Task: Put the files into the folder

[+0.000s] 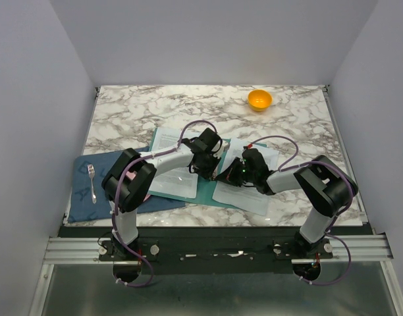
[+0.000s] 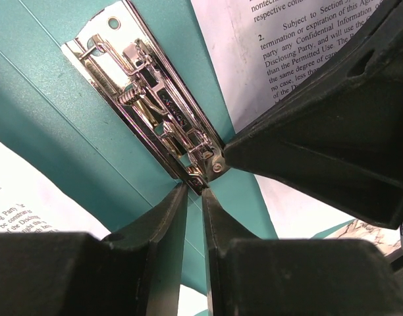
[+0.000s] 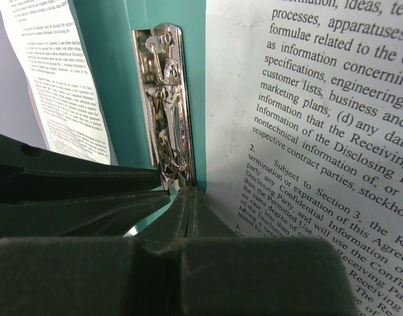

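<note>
Left gripper (image 2: 195,189) nearly closed at clip (image 2: 149,105) end, can't tell if pinching; right gripper (image 3: 188,193) pressed together, files (image 3: 320,131) to its right, folder (image 2: 50,118) beneath.

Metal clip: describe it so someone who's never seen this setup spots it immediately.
On the marble table lies an open teal folder with printed files on both halves. Along the bare teal strip between the sheets runs the metal clip, a narrow bar with a spring and lever. It is the only shiny chrome part among flat paper and plastic.
</note>
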You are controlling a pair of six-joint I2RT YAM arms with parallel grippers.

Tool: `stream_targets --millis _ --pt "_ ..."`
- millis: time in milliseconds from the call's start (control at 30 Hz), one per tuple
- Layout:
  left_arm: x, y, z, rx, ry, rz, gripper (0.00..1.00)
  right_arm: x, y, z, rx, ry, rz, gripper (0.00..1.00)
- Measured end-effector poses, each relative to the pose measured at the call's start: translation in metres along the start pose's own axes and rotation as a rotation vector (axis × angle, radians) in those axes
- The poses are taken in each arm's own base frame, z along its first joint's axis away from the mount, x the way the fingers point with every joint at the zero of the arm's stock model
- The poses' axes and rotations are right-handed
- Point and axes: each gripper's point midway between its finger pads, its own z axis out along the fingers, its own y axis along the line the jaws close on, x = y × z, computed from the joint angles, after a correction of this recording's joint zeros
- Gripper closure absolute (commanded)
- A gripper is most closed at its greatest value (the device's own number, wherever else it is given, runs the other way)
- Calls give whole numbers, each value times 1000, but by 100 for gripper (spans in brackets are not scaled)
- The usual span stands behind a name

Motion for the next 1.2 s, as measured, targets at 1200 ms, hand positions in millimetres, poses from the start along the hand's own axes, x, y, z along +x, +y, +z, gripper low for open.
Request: stream_targets --millis 1200 --pt "-20 -18 -25 148 -5 -9 70 0 2 4 -30 -4 7 100"
